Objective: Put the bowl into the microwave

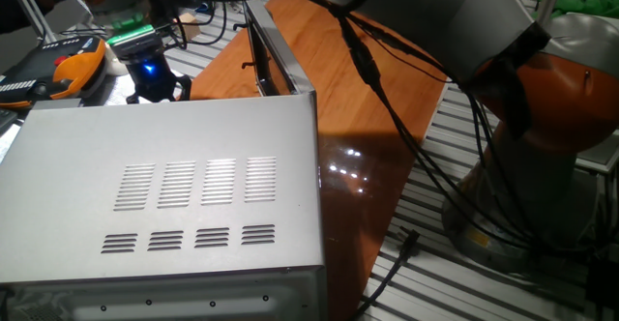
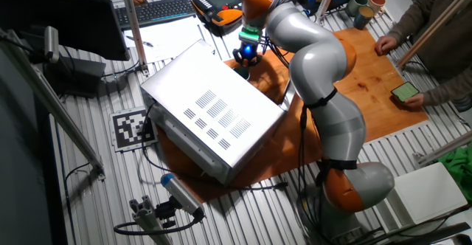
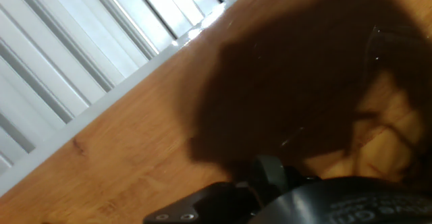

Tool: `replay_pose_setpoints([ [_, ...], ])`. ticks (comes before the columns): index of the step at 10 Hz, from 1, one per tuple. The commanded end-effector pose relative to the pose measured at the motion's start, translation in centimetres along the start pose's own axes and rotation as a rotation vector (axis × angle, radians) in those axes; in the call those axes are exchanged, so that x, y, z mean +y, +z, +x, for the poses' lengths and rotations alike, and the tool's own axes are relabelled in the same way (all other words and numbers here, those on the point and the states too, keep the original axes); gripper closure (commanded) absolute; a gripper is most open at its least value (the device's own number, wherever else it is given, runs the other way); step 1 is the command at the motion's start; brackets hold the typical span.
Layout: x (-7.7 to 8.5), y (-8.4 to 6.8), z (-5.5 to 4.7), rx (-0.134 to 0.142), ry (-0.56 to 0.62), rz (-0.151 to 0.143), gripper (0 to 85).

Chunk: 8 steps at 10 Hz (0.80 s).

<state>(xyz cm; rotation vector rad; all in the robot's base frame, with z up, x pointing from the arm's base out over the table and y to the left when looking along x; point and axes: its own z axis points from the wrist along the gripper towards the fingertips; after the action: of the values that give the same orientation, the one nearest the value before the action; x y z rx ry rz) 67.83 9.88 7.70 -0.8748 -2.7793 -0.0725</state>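
1. Silver microwave (image 1: 164, 200) has its door (image 1: 276, 55) swung open; dark bowl visible on the board just below the gripper
2. Gripper (image 2: 245, 54) sits beyond the microwave at 12 o'clock over the wooden board (image 1: 387, 166); fingers slightly open, whether they're closing can't be told, bowl just below the fingers

Silver arm (image 2: 324, 75), orange joints, blk cables.

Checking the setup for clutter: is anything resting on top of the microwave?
No, the microwave top panel shows only its rows of vent slots, with nothing sitting on it.
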Motion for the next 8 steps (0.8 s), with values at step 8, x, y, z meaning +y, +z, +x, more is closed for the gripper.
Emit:
replay_pose_setpoints([
  [8,-0.9,-2.8,3.1,0.034,-0.001,0.009,85.0],
])
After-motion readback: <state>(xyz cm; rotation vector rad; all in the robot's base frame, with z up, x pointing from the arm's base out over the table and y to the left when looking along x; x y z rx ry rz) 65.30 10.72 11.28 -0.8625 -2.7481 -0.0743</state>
